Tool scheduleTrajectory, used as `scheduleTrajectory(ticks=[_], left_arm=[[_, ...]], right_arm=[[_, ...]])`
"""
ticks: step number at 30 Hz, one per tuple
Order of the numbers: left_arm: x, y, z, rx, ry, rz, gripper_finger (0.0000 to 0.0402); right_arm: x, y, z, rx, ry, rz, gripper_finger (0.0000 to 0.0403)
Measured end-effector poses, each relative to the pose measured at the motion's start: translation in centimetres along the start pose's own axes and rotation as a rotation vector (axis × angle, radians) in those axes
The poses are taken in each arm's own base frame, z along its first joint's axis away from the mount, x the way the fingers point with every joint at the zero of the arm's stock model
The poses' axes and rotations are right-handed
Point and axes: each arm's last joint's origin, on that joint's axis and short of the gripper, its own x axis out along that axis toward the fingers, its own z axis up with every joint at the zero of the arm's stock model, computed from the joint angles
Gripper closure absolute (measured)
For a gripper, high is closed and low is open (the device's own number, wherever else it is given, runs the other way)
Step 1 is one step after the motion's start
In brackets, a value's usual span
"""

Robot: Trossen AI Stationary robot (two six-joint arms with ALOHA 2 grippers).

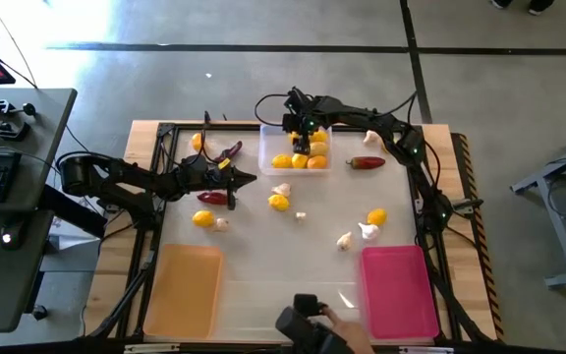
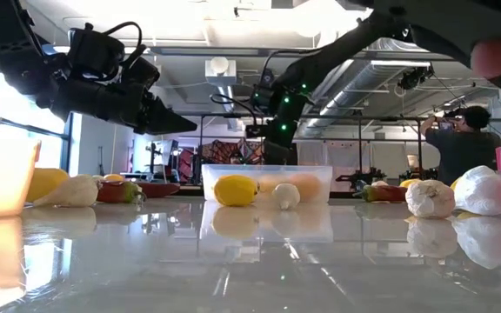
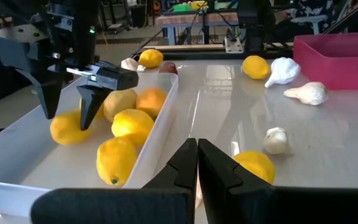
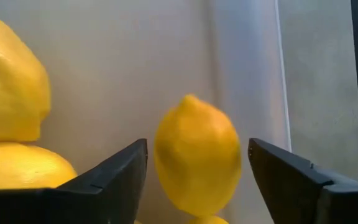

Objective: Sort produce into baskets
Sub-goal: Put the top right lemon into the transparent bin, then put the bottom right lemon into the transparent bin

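Over the clear tray (image 1: 294,149) at the far edge hung the right gripper (image 1: 301,126), fingers spread wide, a smooth yellow lemon (image 4: 197,163) loose between them; whether it touched either finger was unclear. Other lemons (image 3: 118,159) lay piled inside. The left gripper (image 1: 247,179), fingers pressed together and empty, hovered beside the tray, partly hiding a chili (image 1: 212,198).

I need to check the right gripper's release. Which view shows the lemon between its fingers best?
The right wrist view: the lemon fills the gap of the open right gripper, touching neither finger. The left wrist view shows it partly hidden; high and low views cannot single it out.
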Motion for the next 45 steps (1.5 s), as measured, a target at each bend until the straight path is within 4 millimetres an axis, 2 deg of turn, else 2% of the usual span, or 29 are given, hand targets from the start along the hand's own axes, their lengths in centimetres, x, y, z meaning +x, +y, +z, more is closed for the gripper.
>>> scheduleTrajectory(ticks=[6,9,14,17,19,21,23,25,28,31,37,41,45], left_arm=[[0.0,0.0,0.0,-0.008,0.002,0.000,0.0401],[0.0,0.0,0.0,-0.018,0.001,0.000,0.0401],[0.0,0.0,0.0,-0.032,-0.004,0.001,0.0401],[0.0,0.0,0.0,-0.032,-0.004,0.001,0.0401],[0.0,0.0,0.0,-0.031,-0.004,0.001,0.0401],[0.0,0.0,0.0,-0.032,-0.003,0.001,0.0401],[0.0,0.0,0.0,-0.031,-0.002,0.001,0.0401],[0.0,0.0,0.0,-0.031,0.001,0.000,0.0401],[0.0,0.0,-0.1,-0.026,0.012,-0.002,0.0401],[0.0,0.0,-0.1,-0.025,0.013,-0.001,0.0401],[0.0,0.0,-0.1,-0.017,0.009,0.000,0.0401],[0.0,0.0,0.0,-0.015,0.005,0.004,0.0401],[0.0,0.1,-0.1,-0.016,0.008,0.028,0.0401]], right_arm=[[-0.3,1.2,0.5,-0.026,0.042,-0.037,0.0132],[-2.0,1.8,1.2,-0.042,0.036,-0.078,0.0159],[-7.5,2.1,2.5,-0.004,-0.094,-0.099,0.0241],[-9.9,2.1,2.8,0.037,-0.152,-0.094,0.0305],[-10.3,2.4,2.9,0.049,-0.158,-0.088,0.0349],[-9.8,3.3,2.7,0.047,-0.151,-0.055,0.0386],[-8.7,4.4,2.3,0.056,-0.152,-0.002,0.0395],[-7.8,5.8,1.7,0.078,-0.168,0.029,0.0390],[-8.1,8.1,0.5,0.103,-0.236,-0.003,0.0398],[-9.6,10.8,-1.3,0.174,-0.306,-0.047,0.0399],[-12.9,17.3,-6.0,0.329,-0.294,-0.086,0.0402],[-15.0,20.7,-9.1,0.431,-0.214,-0.053,0.0402],[-17.0,22.8,-11.6,0.582,-0.073,-0.018,0.0402]])
